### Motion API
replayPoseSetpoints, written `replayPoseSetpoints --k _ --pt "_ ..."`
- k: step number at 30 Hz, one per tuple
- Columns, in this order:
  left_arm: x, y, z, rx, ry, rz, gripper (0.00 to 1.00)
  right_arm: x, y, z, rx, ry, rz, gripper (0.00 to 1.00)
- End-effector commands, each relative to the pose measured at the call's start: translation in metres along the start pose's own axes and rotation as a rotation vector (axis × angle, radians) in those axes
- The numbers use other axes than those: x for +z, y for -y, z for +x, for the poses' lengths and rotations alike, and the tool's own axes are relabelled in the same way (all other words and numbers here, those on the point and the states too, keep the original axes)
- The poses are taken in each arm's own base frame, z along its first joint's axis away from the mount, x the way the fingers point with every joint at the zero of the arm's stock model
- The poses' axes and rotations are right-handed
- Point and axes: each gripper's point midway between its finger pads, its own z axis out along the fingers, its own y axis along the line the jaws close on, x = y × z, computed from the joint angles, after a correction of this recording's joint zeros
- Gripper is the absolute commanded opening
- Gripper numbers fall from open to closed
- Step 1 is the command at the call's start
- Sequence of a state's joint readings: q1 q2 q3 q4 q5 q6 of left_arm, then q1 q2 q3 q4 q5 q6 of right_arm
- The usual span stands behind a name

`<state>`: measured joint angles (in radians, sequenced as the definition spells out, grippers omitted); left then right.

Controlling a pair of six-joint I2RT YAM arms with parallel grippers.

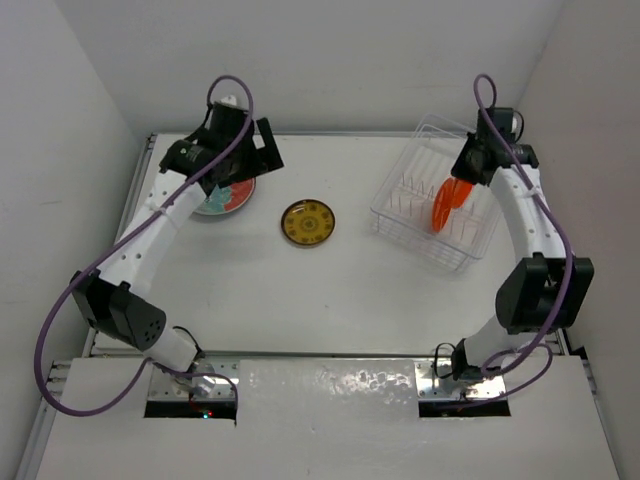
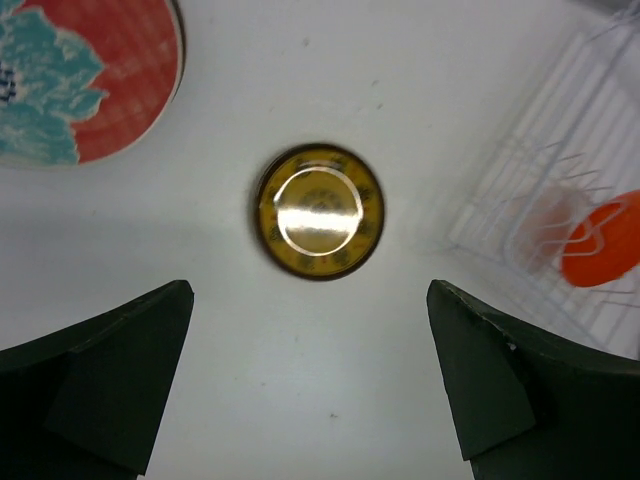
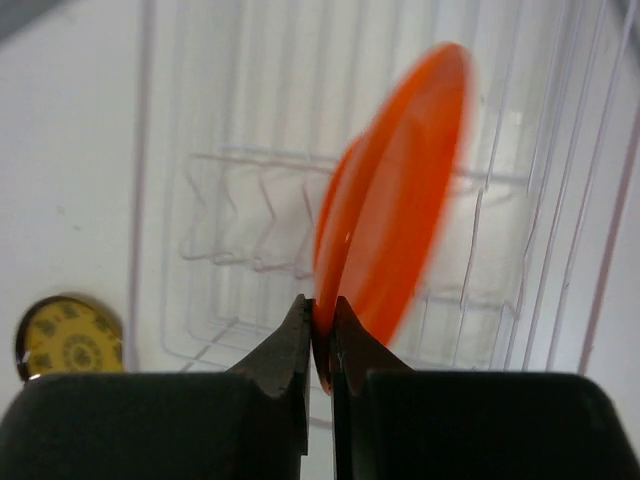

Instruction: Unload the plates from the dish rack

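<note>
An orange plate (image 1: 443, 207) (image 3: 395, 190) stands on edge in the clear dish rack (image 1: 415, 175) (image 3: 230, 130) at the back right. My right gripper (image 1: 458, 188) (image 3: 320, 305) is shut on that plate's near rim. A yellow-amber plate (image 1: 308, 222) (image 2: 319, 212) (image 3: 68, 338) lies flat mid-table. A red plate with teal flowers (image 1: 228, 196) (image 2: 90, 75) lies at the back left, partly under my left arm, seemingly on top of another plate. My left gripper (image 1: 240, 150) (image 2: 310, 385) hangs open above the table, nothing between its fingers.
White walls close in the table at the back and on both sides. The rack (image 2: 560, 190) shows at the right edge of the left wrist view. Metal strips run along the table's left edge and near edge.
</note>
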<state>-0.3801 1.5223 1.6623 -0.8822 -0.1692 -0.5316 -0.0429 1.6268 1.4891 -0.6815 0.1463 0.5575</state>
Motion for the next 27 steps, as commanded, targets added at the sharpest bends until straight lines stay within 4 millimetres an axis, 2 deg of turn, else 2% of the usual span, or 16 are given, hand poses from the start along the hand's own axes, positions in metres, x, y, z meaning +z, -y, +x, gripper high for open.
replayPoseSetpoints --k 1,2,3,4,5,6,7,8,10,11,16,18,23,24,25,27 --pt "-0.022 0.028 -0.034 -0.045 0.049 0.087 1.0 -0.066 -0.022 -0.071 -0.083 0.23 -0.123 0.01" --pt "-0.036 0.043 -0.053 -0.064 0.086 0.14 1.0 -0.072 -0.032 -0.074 -0.161 0.243 -0.181 0.01" --pt "-0.034 0.056 -0.05 -0.096 0.043 0.185 1.0 -0.083 -0.054 -0.074 -0.218 0.243 -0.298 0.0" --pt "-0.039 0.067 -0.056 -0.12 0.039 0.228 1.0 -0.087 -0.065 -0.069 -0.285 0.234 -0.353 0.0" --pt "-0.049 0.091 -0.061 -0.17 0.015 0.34 1.0 -0.1 -0.094 -0.059 -0.468 0.25 -0.421 0.0" --pt "-0.047 0.101 -0.06 -0.194 -0.009 0.384 1.0 -0.104 -0.103 -0.042 -0.577 0.217 -0.432 0.0" --pt "-0.042 0.109 -0.053 -0.217 -0.046 0.419 1.0 -0.109 -0.113 -0.03 -0.778 0.231 -0.447 0.0" --pt "-0.041 0.125 -0.05 -0.26 -0.091 0.5 1.0 -0.125 -0.147 0.0 -0.922 0.223 -0.535 0.0" --pt "-0.031 0.135 -0.039 -0.299 -0.153 0.546 1.0 -0.136 -0.164 0.031 -1.09 0.189 -0.59 0.0" --pt "-0.021 0.141 -0.028 -0.336 -0.216 0.574 1.0 -0.143 -0.181 0.049 -1.151 0.172 -0.64 0.0" --pt "0.003 0.135 -0.006 -0.419 -0.282 0.538 1.0 -0.155 -0.21 0.07 -1.25 0.168 -0.72 0.0" --pt "0.004 0.133 -0.006 -0.444 -0.268 0.53 1.0 -0.166 -0.226 0.074 -1.264 0.19 -0.775 0.0" --pt "0.024 0.125 0.023 -0.465 -0.349 0.504 1.0 -0.195 -0.265 0.082 -1.278 0.259 -0.91 0.0" --pt "0.026 0.125 0.027 -0.469 -0.362 0.507 1.0 -0.189 -0.271 0.088 -1.287 0.241 -0.915 0.0" --pt "0.031 0.122 0.033 -0.48 -0.376 0.502 1.0 -0.195 -0.277 0.089 -1.296 0.25 -0.922 0.0" --pt "0.032 0.119 0.032 -0.49 -0.362 0.487 1.0 -0.176 -0.273 0.082 -1.295 0.237 -0.791 0.0"
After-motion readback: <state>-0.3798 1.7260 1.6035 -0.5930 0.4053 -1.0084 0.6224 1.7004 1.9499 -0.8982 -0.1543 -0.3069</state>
